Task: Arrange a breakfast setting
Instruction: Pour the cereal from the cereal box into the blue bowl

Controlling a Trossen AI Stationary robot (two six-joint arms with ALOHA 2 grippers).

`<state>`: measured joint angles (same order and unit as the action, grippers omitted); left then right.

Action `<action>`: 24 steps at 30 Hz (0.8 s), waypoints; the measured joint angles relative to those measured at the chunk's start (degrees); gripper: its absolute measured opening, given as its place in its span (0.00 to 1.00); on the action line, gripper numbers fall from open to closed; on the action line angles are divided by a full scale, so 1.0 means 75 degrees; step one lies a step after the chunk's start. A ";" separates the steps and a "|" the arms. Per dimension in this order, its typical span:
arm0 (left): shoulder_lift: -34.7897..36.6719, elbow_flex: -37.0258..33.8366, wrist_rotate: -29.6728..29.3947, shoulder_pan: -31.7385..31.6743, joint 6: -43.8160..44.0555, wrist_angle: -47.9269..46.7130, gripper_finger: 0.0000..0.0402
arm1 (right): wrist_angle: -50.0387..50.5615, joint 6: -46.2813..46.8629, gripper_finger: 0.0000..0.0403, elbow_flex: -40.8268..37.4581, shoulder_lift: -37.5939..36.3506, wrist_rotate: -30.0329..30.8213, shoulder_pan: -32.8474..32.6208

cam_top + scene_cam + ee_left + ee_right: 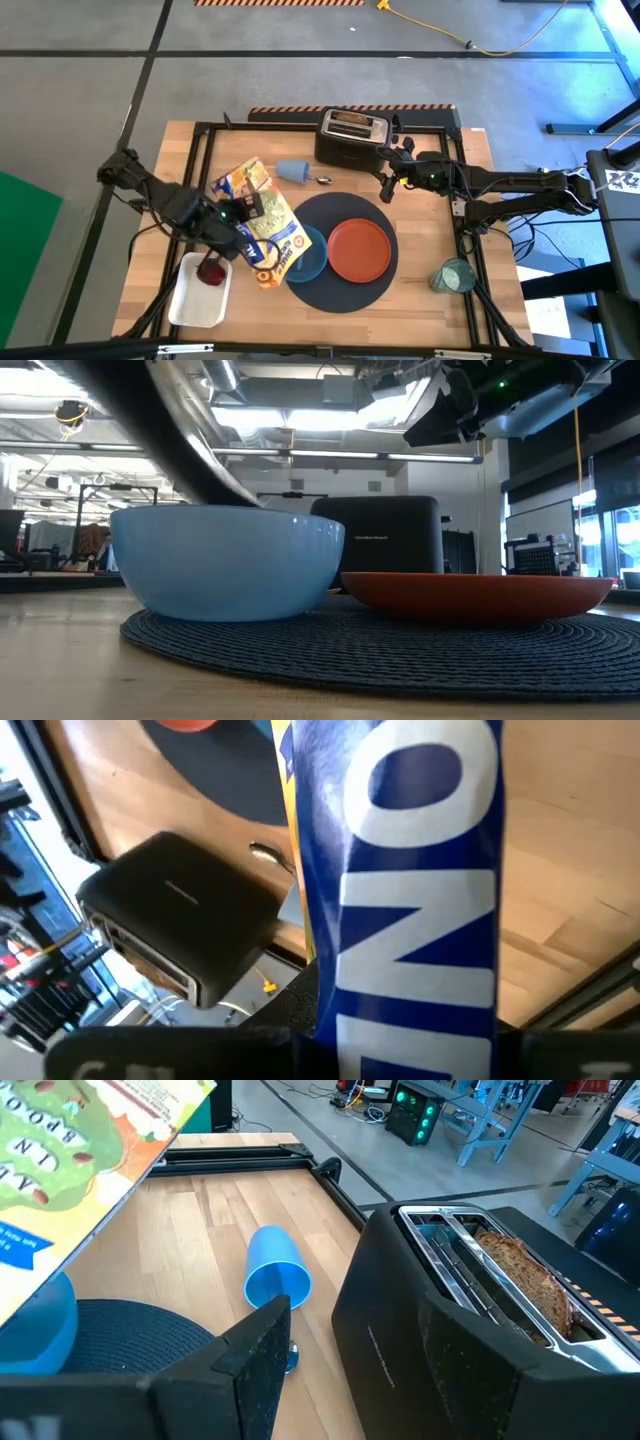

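So from above we've got the large dark round placemat sitting near the middle of the table, with the orange plate on its right half and the blue bowl on its left edge, the two just beside each other. The left gripper is pinched nearly closed on a colourful cereal box, whose long axis runs diagonally from far-left to near-right, its lower end hanging over the bowl and covering much of it from above. A small blue cup lies tipped on its side between the box and the black toaster, its open mouth facing the placemat in the right wrist view, and the metal spoon is just right of it, its bowl end pointing right, away from the cup. The brown toast slice stands in the toaster slot. The right gripper hovers just right of the spoon, by the toaster's near right corner, jaws spread fairly wide with nothing in them. The teal glass sits off on the near right, well apart from the mat, with bare wood around it. The small red fruit is in the white rectangular tray at near left. In the low view the toaster is mostly visible behind bowl and plate.
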<state>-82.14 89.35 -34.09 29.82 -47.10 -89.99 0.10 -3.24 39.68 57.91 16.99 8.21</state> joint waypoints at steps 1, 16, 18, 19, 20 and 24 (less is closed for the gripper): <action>-0.0087 -0.0001 -0.0043 0.0013 -0.0003 0.0010 0.15 | 0.0000 -0.0001 0.52 0.0000 0.0000 0.0001 0.0000; -0.0127 -0.0004 -0.0349 0.0094 -0.0093 -0.0006 0.15 | 0.0003 -0.0002 0.52 0.0000 0.0000 0.0017 0.0000; -0.0071 -0.0004 -0.0329 0.0097 0.0168 -0.0001 0.15 | 0.0003 -0.0001 0.52 0.0000 0.0000 0.0015 0.0000; -0.0040 -0.0004 -0.0313 0.0094 0.0279 0.0013 0.15 | 0.0005 -0.0001 0.52 0.0000 0.0000 0.0015 0.0000; -0.0017 -0.0004 -0.0320 0.0094 0.0342 0.0003 0.15 | 0.0003 -0.0001 0.52 0.0000 0.0000 0.0015 0.0000; 0.0030 -0.0004 -0.0172 0.0184 0.0471 0.0003 0.15 | 0.0022 -0.0004 0.52 0.0000 0.0000 0.0015 0.0000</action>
<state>-81.91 89.32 -35.38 31.20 -43.57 -89.97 0.27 -3.27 39.68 57.91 17.10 8.21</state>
